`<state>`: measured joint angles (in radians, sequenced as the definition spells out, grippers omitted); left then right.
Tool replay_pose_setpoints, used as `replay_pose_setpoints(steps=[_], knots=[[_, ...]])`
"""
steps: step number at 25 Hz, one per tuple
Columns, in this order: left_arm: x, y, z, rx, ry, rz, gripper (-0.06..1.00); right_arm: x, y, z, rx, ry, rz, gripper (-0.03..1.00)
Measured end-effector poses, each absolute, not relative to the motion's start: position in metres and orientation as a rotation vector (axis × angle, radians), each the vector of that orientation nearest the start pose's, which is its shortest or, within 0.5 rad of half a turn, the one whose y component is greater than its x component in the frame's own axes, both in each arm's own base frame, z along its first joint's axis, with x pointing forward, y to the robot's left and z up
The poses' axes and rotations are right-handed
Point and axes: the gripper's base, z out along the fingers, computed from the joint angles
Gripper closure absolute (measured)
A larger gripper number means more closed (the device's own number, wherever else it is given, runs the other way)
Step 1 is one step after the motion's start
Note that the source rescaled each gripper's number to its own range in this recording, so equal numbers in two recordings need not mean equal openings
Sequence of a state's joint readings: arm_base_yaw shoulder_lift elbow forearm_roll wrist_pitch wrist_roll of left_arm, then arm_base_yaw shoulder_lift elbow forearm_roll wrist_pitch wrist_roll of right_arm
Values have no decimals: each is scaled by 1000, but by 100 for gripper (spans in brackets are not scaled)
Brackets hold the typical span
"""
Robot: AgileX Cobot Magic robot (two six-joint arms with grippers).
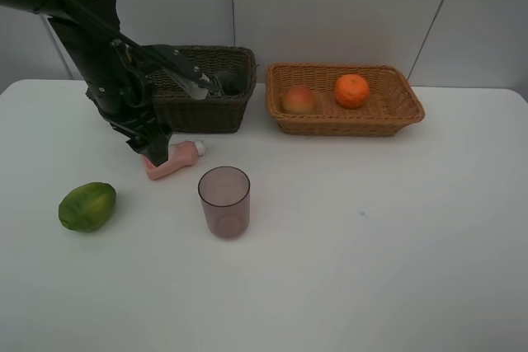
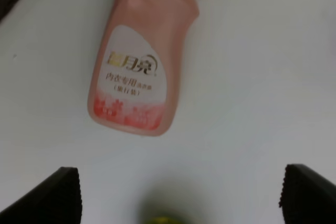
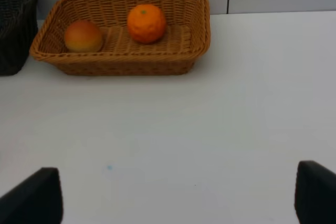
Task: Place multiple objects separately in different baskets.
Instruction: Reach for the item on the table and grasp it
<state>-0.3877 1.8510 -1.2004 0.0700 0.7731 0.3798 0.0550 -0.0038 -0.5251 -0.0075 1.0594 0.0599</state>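
The pink squeeze bottle [image 1: 175, 157] is seen lying on its side on the white table [image 1: 396, 245], just in front of the dark brown basket [image 1: 202, 113] and apart from it, with its cap pointed toward the light tan basket [image 1: 346, 126]. The left gripper [image 1: 153, 151] is held low over the bottle's base end; in the left wrist view its two black fingertips [image 2: 63, 192] are spread wide, and the bottle [image 2: 139, 61] lies label-up beyond them rather than between them, so nothing is gripped. No finger touches the bottle. The translucent mauve cup [image 1: 223, 201] is stood upright near the bottle, toward the front of the table, and the green oval fruit [image 1: 87, 206] is set well off to the left of the cup. In the light tan basket the peach-like fruit [image 1: 299, 100] and the orange [image 1: 351, 90] are laid side by side, not touching. The right gripper [image 3: 176, 195] is not seen from above; in its own wrist view its jaws are held wide apart and empty above bare table, well short of the tan basket [image 3: 121, 64].
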Motion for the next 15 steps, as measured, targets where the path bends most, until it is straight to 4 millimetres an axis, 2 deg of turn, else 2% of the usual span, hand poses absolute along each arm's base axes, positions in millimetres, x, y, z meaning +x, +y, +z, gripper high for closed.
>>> replay_pose_setpoints(steps=[9, 15], knots=[[350, -135, 140, 1279, 2612, 141, -4, -8, -1, 284, 5, 2015, 64, 3], [356, -138, 131, 1273, 2563, 138, -4, -8, -1, 284, 5, 2015, 64, 3]])
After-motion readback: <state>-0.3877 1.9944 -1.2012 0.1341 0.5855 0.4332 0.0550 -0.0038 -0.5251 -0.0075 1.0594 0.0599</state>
